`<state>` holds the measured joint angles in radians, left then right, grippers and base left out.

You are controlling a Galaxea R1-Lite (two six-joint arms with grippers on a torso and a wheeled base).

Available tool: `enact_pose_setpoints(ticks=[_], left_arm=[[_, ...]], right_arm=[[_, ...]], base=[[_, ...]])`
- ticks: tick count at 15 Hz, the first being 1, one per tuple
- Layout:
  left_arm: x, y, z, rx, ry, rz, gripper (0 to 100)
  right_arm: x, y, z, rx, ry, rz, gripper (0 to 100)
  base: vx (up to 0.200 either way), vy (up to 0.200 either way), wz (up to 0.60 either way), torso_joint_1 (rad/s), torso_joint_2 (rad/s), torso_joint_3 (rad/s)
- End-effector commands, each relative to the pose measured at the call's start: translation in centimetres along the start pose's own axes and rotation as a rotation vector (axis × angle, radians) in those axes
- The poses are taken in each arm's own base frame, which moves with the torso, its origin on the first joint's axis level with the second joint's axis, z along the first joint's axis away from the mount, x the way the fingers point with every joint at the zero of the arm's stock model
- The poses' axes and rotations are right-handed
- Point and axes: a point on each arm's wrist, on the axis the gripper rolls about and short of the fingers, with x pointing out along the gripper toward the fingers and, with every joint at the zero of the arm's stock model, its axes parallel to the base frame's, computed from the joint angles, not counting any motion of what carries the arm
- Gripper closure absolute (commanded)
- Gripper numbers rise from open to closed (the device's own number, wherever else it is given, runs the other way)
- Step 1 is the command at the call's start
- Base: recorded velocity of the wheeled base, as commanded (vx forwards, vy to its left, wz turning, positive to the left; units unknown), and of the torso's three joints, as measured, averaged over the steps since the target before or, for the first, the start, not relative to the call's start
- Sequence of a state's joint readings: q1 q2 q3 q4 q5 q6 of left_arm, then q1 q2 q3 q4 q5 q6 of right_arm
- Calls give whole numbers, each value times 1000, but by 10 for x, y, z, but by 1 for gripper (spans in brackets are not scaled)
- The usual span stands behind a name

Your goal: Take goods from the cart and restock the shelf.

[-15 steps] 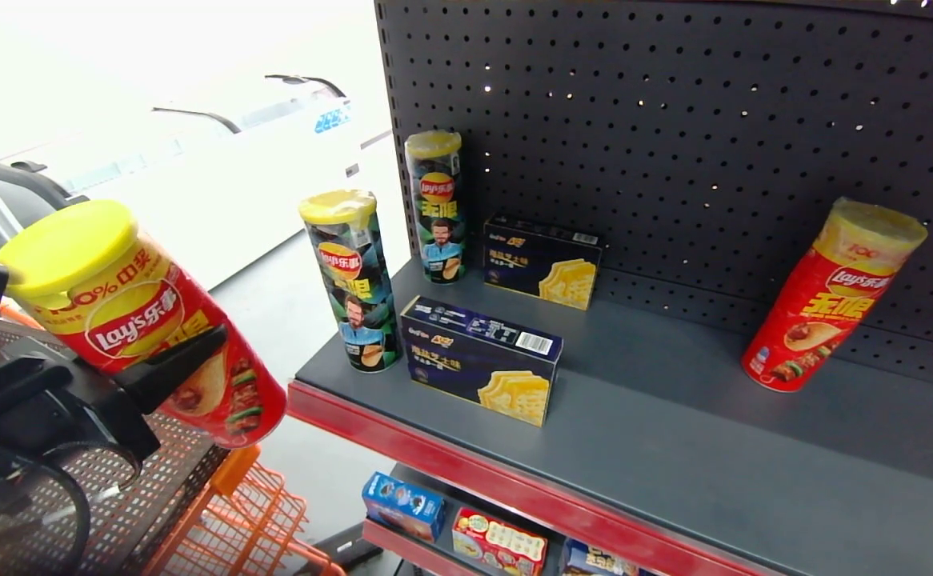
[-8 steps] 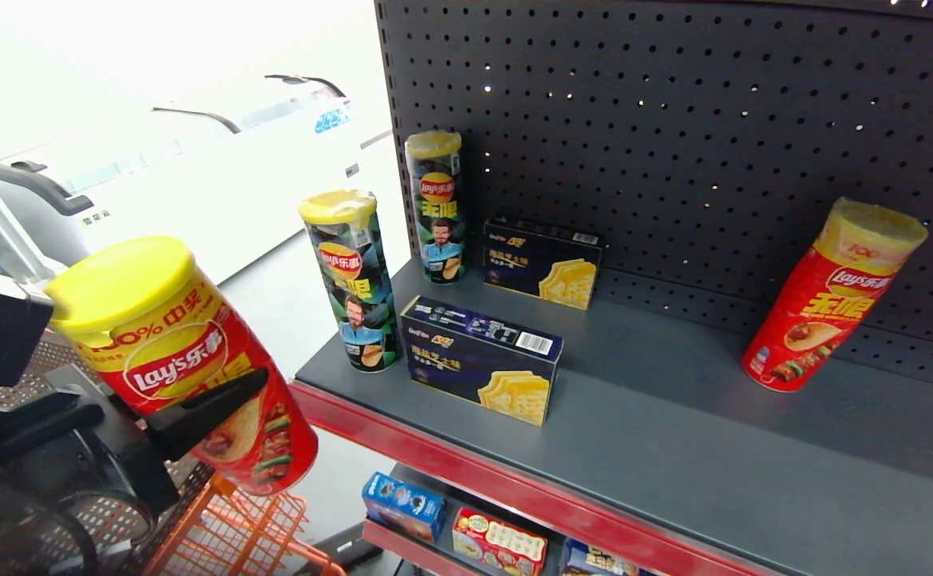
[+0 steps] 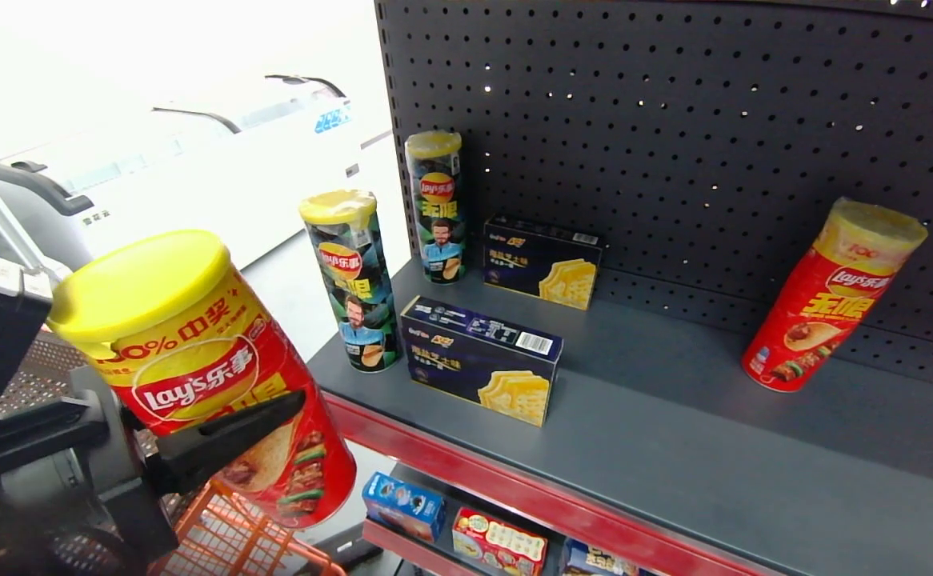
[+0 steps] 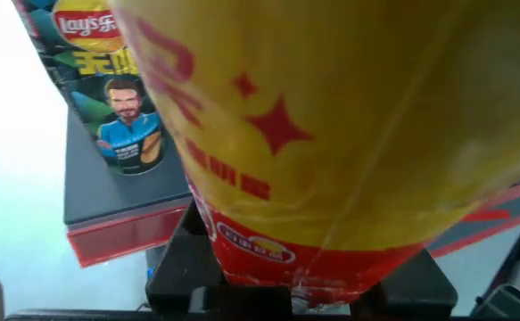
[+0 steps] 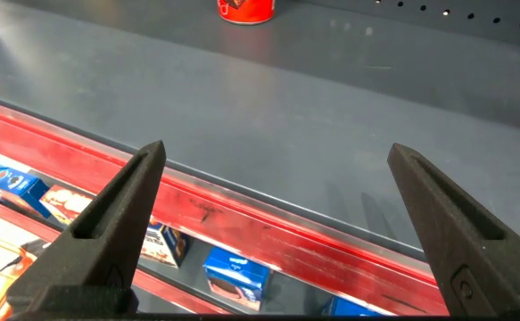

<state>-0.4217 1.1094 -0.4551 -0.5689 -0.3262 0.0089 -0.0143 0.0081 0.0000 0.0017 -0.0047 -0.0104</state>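
Observation:
My left gripper is shut on a red chip can with a yellow lid, held tilted in the air above the orange cart, left of the shelf's red front edge. The same red can looms close in the left wrist view, with a dark chip can on the shelf corner behind it. On the grey shelf stand two dark chip cans, two dark blue cracker boxes and another red chip can at the right. My right gripper is open, hovering before the shelf's front edge.
A black pegboard backs the shelf. A lower shelf holds small boxes. Bare shelf surface lies between the boxes and the right-hand red can. A white chest freezer stands behind the cart.
My left gripper has carried the red can to the right, toward the shelf, and closer to the head camera. The goods on the shelf have not moved.

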Motion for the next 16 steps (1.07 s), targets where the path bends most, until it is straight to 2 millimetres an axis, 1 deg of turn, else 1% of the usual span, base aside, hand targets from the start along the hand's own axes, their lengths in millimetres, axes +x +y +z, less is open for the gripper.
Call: enact_pose_setpoints(ticks=[1, 7, 11, 16], left_arm=[[0, -1, 0, -2, 6, -27, 100], [-1, -4, -4, -6, 27, -113, 100], [-1, -4, -7, -10, 36, -131, 100], [-1, -4, -6, -9, 33, -131, 100]], right_arm=[[0, 0, 0, 0, -1, 1, 0], [0, 0, 0, -2, -1, 1, 0], [0, 0, 0, -2, 1, 1, 0], [0, 0, 0, -2, -1, 2, 0]], base=[[0, 0, 0, 0, 0, 0], [0, 0, 0, 0, 0, 0], [0, 0, -600, -1, 0, 2], [0, 0, -600, -1, 1, 6]])
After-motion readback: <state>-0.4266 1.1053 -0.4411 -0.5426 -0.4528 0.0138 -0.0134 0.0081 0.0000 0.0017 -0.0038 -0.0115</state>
